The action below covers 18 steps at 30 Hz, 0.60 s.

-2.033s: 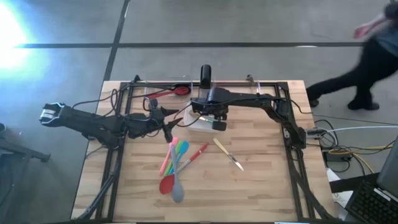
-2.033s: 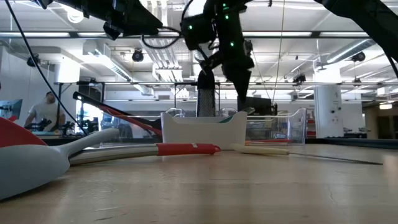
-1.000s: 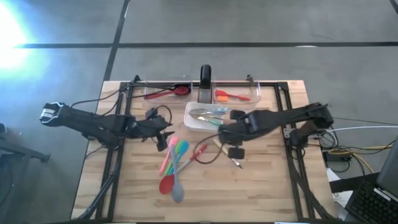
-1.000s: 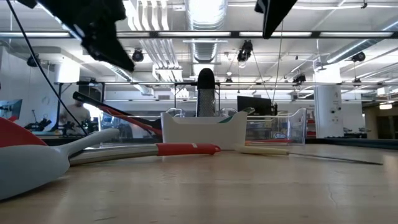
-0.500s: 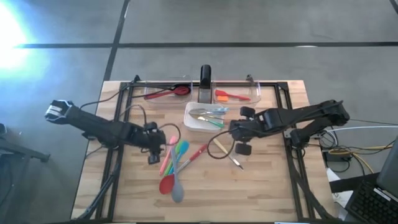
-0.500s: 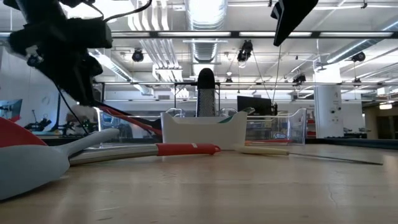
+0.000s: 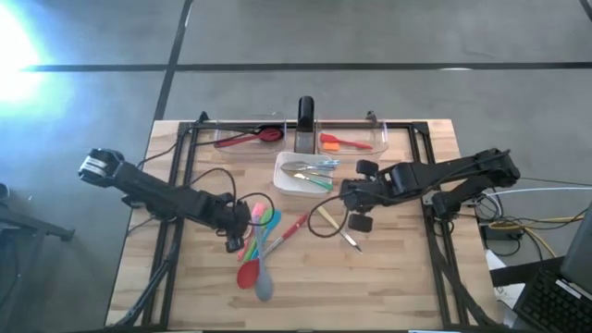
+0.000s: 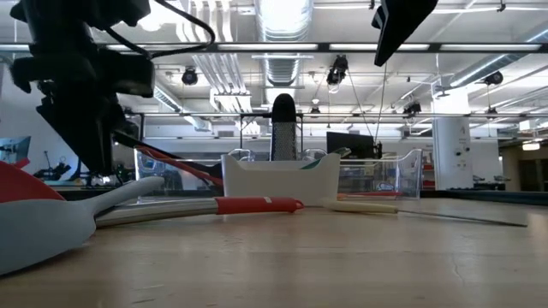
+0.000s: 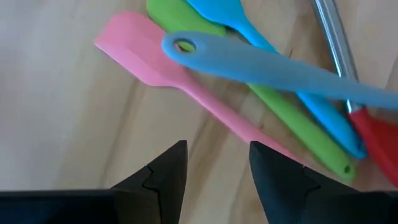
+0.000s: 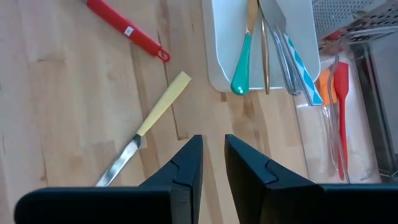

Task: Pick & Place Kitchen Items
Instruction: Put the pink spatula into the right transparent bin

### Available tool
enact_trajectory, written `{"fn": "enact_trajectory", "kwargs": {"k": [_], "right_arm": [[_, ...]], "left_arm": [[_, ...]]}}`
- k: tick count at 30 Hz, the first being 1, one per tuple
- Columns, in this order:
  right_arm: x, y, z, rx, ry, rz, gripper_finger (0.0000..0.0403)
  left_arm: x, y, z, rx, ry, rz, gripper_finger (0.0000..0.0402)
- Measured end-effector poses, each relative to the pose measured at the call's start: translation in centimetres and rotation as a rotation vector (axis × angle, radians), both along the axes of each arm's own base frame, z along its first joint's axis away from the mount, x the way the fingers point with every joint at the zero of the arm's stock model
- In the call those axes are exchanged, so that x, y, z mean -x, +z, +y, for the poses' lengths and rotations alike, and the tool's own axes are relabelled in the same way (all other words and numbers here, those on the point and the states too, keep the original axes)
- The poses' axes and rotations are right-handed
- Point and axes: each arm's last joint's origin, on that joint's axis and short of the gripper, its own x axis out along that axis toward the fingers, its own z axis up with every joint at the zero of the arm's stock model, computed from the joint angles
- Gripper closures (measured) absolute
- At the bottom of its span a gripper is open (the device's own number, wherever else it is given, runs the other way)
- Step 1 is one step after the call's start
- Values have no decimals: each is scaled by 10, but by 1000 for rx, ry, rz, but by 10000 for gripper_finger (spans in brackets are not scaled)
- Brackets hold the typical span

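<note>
Down low over the wooden butcher-block bench (image 7: 388,277), left gripper (image 9: 214,168) with fingers spread, next to the flat pink silicone spatula (image 9: 186,87) without touching it. Just beside that spatula: a green silicone spoon (image 9: 273,115), a bright blue silicone spoon (image 9: 298,102), and a grey-blue silicone spoon (image 9: 280,68) with a hole in its handle end, lying crosswise on top of the other three. Same cluster in the high view, left of bench centre, fanned together with a red silicone spoon (image 7: 248,274) at the near end. Close by, a slim red-handled utensil (image 7: 294,227) lying diagonally toward the middle.

Right gripper (image 10: 212,158) held above the bench right of centre, fingers slightly parted, pinching nothing. Under it and just ahead, a cream-handled table knife (image 10: 144,127) flat on the wood, blade pointing away from the white square dish (image 10: 214,68). Inside the dish: a teal-handled piece of cutlery (image 10: 242,65) and several thin metal pieces, all lengthwise.

At the far edge, two clear rectangular plastic bins: left one (image 7: 222,137) holding a red and black utensil (image 7: 252,137), right one (image 7: 375,139) holding an orange-red spatula (image 7: 338,142).
</note>
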Motion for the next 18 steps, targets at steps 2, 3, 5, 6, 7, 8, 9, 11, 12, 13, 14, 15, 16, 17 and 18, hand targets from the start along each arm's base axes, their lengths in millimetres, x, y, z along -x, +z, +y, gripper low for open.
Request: {"fn": "enact_trajectory", "kwargs": {"k": [2,3,5,6,7,8,9,11,12,13,14,15,16,17,18], "right_arm": [[0,0,0,-1,0,-4,339],[-1,0,0,-1,0,-6,338],[-1,0,0,0,3,-4,336],[-1,0,0,0,3,-4,335],[-1,0,0,0,3,-3,334],[-1,-1,0,0,2,-2,333],[-1,-1,0,0,1,-1,332],[-1,-1,0,0,0,-1,332],[-1,-1,0,-1,0,-1,332],[-1,-1,0,-1,0,-1,333],[-1,-1,0,-1,0,-1,335],[-1,-1,0,0,0,-1,337],[-1,-2,0,0,1,0,338],[-1,-2,0,0,0,2,340],[-1,-2,0,0,0,1,342]], "left_arm": [[-5,-2,-2,23,33,-21,225],[-7,-3,-2,34,50,-33,225],[-12,-5,-4,57,77,-50,225],[-13,-7,-4,68,92,-56,225],[-15,-8,-5,79,104,-56,225],[-16,-9,-5,84,115,-51,225],[-16,-11,-5,86,127,-43,225],[-17,-15,-6,90,150,-28,225],[-18,-17,-6,92,162,-21,225],[-18,-18,-6,92,170,-13,225],[-19,-21,-6,90,178,-3,225],[-20,-23,-7,89,188,5,225],[-21,-26,-7,87,195,17,225],[-22,-29,-7,83,200,26,225],[-22,-31,-7,79,205,32,225]]}}
